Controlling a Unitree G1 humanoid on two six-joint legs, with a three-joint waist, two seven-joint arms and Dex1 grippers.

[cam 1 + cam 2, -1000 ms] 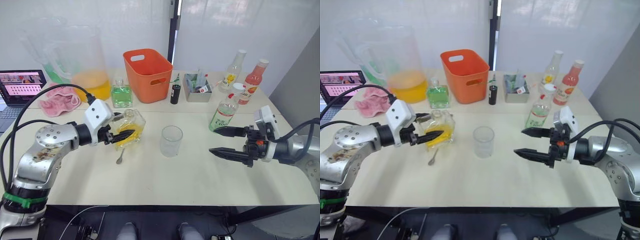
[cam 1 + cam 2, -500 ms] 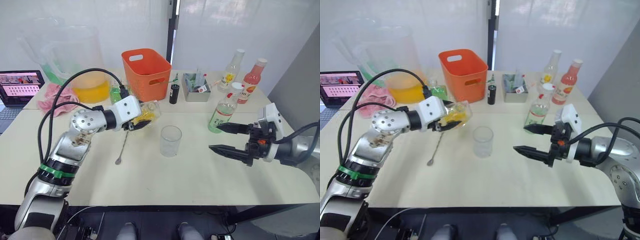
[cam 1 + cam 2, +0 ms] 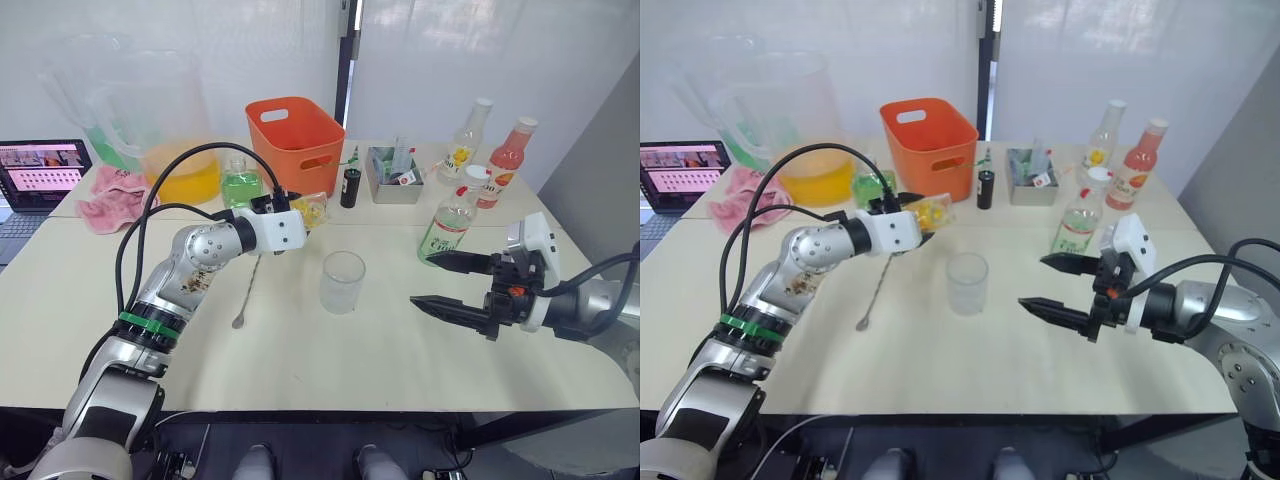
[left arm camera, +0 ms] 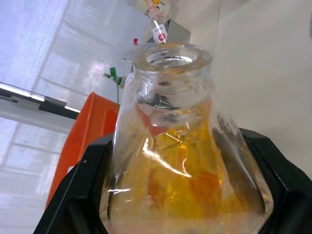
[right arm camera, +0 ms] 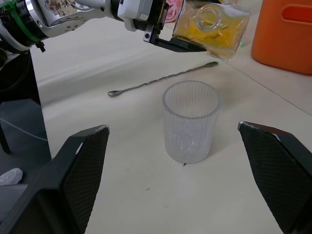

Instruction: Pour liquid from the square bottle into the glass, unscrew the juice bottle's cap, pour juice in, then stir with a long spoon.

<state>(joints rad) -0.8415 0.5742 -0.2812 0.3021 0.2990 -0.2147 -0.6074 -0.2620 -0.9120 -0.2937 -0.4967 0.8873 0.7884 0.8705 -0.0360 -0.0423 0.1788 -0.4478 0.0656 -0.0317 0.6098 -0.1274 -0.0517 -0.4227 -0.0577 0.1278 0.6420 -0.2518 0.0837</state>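
My left gripper (image 3: 296,218) is shut on the square bottle (image 3: 311,209), holding it tipped over in the air behind and to the left of the glass (image 3: 343,282). The bottle's neck (image 4: 171,54) is open and yellow liquid (image 4: 190,185) sits low in its body. The ribbed glass (image 5: 189,122) stands upright and looks empty. Left of it, the long spoon (image 3: 246,290) lies flat on the table. The juice bottle (image 3: 446,228) with its white cap (image 3: 476,174) stands at the right. In front of that bottle my right gripper (image 3: 424,278) is open and holds nothing.
An orange basket (image 3: 295,135), a huge pitcher (image 3: 180,130) of orange liquid, a small green bottle (image 3: 240,186) and a pink cloth (image 3: 115,195) line the back. A grey tray (image 3: 393,165), a pink bottle (image 3: 507,150) and a yellow-labelled bottle (image 3: 464,140) stand back right. A laptop (image 3: 40,175) sits far left.
My left arm has carried the square bottle right toward the glass, tipping it further. The right gripper has stayed open in nearly the same place.
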